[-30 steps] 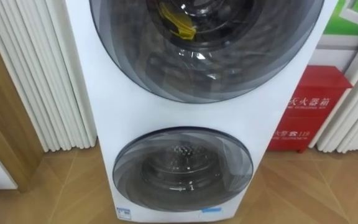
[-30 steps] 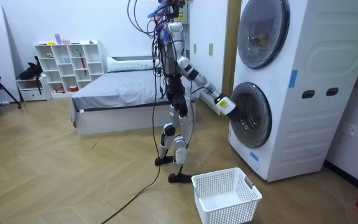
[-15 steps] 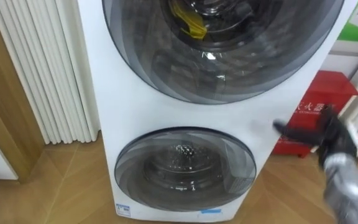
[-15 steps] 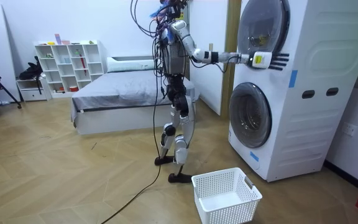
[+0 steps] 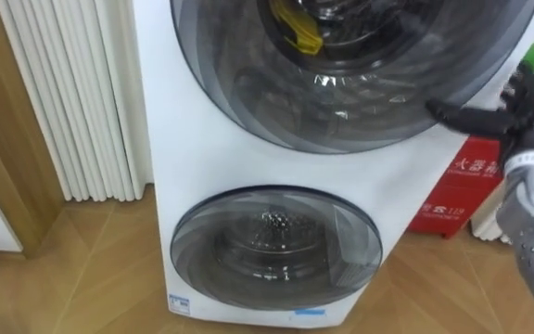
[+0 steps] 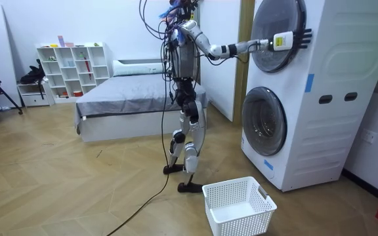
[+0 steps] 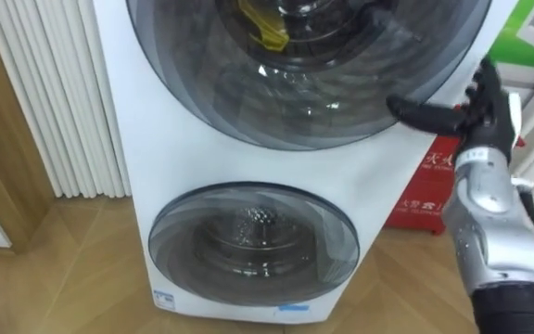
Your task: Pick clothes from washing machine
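A white stacked washing machine (image 5: pixel 202 158) stands close before me. Its upper round door (image 5: pixel 350 83) is shut, and a yellow cloth (image 5: pixel 297 30) shows behind the dark glass. The lower door (image 5: pixel 276 246) is shut too, with a bare drum behind it. My right hand (image 5: pixel 513 111) is raised at the right edge of the upper door, open, its dark thumb pointing left over the door's rim and its other fingers pointing up. The room view shows me standing upright before the machine with that arm stretched out to the upper door (image 6: pixel 277 36).
A white laundry basket (image 6: pixel 238 206) sits on the wooden floor beside my feet. A red cabinet (image 5: pixel 462 186) stands right of the machine, white ribbed panelling (image 5: pixel 72 93) left of it. A bed (image 6: pixel 130 98) is behind me.
My right hand has risen from beside the lower door to the right edge of the upper door. The eye view has shifted a little.
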Motion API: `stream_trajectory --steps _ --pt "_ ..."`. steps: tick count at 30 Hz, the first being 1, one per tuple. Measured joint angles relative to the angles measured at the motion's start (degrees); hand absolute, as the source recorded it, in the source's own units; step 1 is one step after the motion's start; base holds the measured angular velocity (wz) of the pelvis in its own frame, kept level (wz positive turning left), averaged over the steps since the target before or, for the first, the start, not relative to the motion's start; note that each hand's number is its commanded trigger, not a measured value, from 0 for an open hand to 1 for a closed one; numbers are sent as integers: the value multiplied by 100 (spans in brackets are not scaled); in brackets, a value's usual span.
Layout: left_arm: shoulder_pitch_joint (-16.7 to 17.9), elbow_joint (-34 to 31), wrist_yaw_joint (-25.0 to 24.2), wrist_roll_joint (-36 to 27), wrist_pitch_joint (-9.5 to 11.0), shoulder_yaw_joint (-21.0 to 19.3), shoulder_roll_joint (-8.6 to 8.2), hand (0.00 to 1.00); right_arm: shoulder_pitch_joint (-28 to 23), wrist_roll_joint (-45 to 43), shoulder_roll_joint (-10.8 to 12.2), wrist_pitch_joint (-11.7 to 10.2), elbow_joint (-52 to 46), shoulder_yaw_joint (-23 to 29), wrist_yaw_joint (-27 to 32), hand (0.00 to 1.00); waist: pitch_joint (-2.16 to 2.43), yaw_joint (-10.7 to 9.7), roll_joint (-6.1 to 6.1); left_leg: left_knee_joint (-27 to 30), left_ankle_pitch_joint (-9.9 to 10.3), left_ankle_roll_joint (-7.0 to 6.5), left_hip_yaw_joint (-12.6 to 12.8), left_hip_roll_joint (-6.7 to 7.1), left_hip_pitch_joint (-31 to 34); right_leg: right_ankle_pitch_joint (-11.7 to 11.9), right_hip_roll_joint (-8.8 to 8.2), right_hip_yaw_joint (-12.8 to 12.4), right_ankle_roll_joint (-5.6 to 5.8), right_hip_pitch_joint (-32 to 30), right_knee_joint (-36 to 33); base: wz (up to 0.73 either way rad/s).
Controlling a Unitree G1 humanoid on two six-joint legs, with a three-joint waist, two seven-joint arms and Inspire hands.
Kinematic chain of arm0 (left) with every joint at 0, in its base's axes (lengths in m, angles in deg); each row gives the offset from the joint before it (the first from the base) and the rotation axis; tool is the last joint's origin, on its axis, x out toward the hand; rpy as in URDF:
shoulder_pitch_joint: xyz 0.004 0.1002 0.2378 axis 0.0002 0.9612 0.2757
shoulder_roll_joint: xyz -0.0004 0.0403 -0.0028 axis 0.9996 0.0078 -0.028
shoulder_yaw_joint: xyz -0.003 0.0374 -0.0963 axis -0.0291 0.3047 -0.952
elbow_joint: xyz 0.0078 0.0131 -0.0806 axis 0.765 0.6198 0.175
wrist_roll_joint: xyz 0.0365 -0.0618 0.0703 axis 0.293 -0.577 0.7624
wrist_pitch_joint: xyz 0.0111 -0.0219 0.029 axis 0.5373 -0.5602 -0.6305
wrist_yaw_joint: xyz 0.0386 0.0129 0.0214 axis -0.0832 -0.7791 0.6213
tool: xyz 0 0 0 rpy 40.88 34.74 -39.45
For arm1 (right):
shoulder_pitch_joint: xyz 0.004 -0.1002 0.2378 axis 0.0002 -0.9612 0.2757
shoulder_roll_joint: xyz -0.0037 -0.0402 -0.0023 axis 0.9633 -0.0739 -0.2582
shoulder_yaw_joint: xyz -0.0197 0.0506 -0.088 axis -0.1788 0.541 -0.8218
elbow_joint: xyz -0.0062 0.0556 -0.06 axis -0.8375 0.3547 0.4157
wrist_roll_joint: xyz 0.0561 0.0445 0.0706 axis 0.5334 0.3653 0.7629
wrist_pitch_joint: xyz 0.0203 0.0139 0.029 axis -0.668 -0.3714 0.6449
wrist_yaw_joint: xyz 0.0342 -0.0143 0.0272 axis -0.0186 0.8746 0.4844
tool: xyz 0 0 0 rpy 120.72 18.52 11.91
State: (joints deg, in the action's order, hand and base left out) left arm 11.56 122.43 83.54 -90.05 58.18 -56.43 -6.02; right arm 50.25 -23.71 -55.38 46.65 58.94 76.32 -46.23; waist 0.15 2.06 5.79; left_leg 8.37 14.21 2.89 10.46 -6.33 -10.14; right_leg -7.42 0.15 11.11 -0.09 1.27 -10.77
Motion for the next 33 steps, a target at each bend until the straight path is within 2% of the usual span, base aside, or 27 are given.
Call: stream_trajectory --steps 4,6,12,19,25,33 --pt "52 -2 20 -2 -3 -5 25 0 121 1 -231 15 -5 -11 31 0 -3 23 23 -1 0 0 -18 2 -2 0 -3 8 0 11 1 0" --pt "54 -6 46 -1 -15 -4 37 0 206 -7 -300 97 -5 -49 95 0 -3 33 37 -1 0 0 -16 2 1 0 -3 13 0 6 0 0" --pt "46 -9 64 36 -13 0 64 0 333 -58 -304 151 -45 -50 145 0 -2 42 78 -1 0 0 7 1 0 0 -6 26 0 -10 -12 0" --pt "39 -50 116 237 -13 1 63 0 333 -475 -313 199 -580 -59 261 0 1 149 86 -1 0 0 -7 0 0 0 -6 41 0 -12 -8 0" --pt "99 -29 189 363 -15 27 63 0 330 -882 -313 203 -1160 -170 314 0 -4 152 77 -3 0 0 -26 -4 0 0 3 39 -1 13 4 0" --pt "1 31 254 348 -15 148 77 0 331 -848 -313 204 -1279 -314 284 0 -9 154 73 -4 0 0 -5 -3 -27 8 8 22 -12 19 2 -3"
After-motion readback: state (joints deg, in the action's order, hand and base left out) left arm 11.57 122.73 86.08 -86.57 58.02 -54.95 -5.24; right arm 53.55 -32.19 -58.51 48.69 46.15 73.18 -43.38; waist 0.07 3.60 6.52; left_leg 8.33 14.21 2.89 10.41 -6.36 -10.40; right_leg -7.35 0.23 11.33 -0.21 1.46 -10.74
